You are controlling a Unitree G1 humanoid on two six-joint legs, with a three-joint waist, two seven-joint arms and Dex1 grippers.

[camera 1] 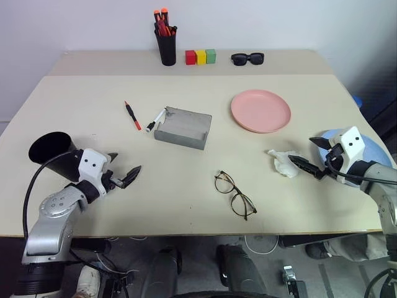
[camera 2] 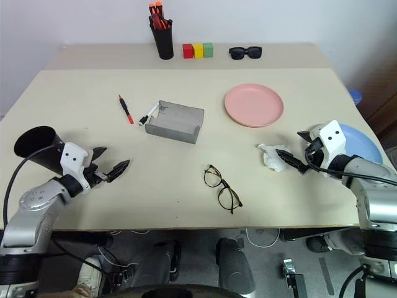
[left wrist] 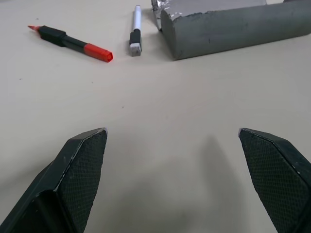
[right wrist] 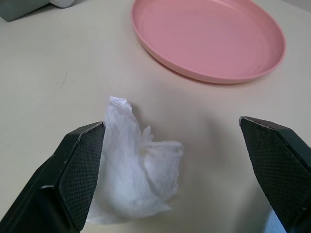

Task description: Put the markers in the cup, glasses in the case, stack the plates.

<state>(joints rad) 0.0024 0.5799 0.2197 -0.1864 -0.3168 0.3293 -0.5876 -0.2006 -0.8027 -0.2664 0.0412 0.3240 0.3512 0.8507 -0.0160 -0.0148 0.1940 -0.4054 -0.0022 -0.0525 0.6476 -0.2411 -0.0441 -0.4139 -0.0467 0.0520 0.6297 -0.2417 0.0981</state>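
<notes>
While both pincers stood wide and empty, nothing had yet been sorted. The left pincer (camera 1: pixel 126 176) was held low over the tabletop (camera 1: pixel 186 180), the red marker (camera 1: pixel 132 115) and white marker (camera 1: pixel 156 120) lying ahead beside the case (camera 1: pixel 183 128), the cup (camera 1: pixel 51 149) behind its wrist. A slim pen is best straddled mid-barrel, crosswise. The right pincer (camera 1: pixel 309 162) was noted near a crumpled tissue (camera 1: pixel 283 162).

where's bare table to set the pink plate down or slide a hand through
Widest bare patch: the table's left half, between the red marker, the cup and the glasses. Another lies between the case and the glasses. Crowded at the right: the tissue sits between the pink plate and blue plate, beside the right pincer.
</notes>
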